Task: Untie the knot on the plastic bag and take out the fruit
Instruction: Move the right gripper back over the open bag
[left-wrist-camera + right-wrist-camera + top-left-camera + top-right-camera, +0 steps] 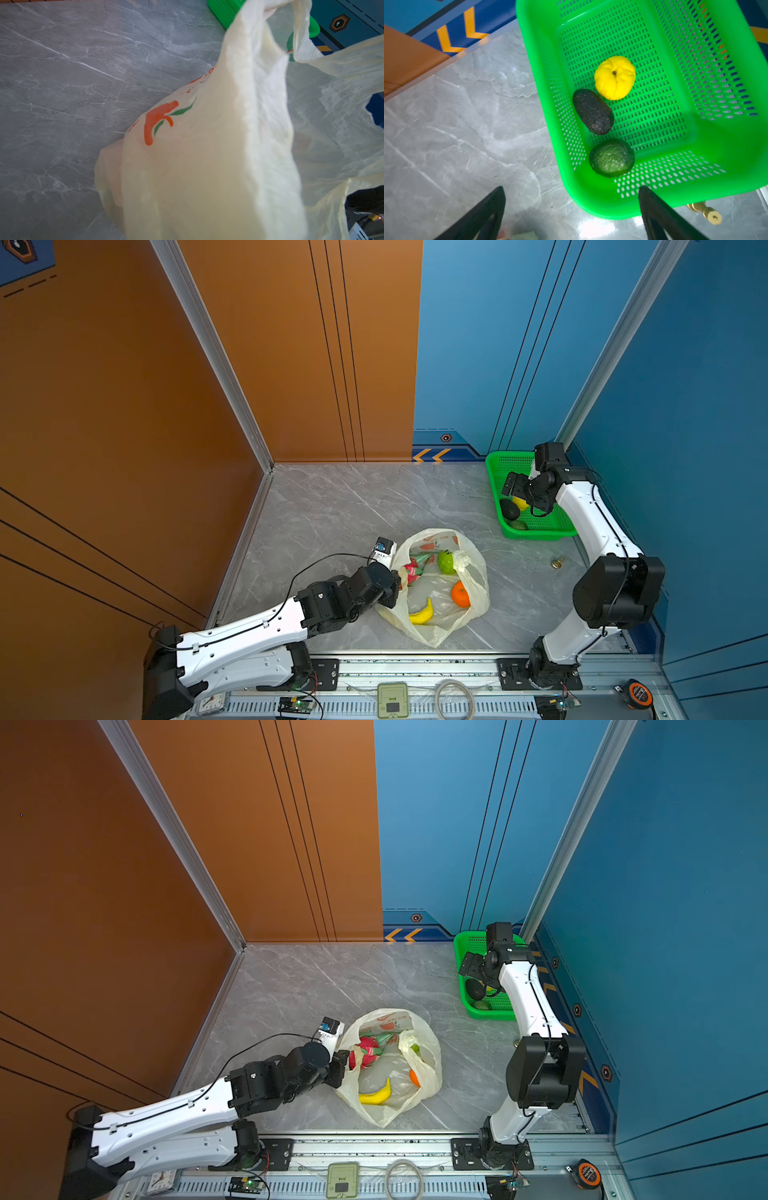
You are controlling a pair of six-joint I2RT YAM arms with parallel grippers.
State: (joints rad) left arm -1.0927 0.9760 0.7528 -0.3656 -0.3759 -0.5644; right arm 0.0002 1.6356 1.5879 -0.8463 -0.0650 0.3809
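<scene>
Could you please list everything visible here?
plastic bag: one, pale yellow, table front middle
dragon fruit: one, pink-red, in bag
bumpy fruit: one, green, in bag
orange: one, orange, in bag
banana: one, yellow, in bag
basket: one, green, back right corner
citrus: one, yellow, in basket
dark avocado: one, blackish, in basket
green avocado: one, green, in basket
brass piece: one, gold, near basket
tape measure: one, orange-black, front rail
clock: one, white, front rail
table: one, grey marbled, centre
left gripper: one, black, jaws shut on bag
right gripper: one, black, jaws open over basket
</scene>
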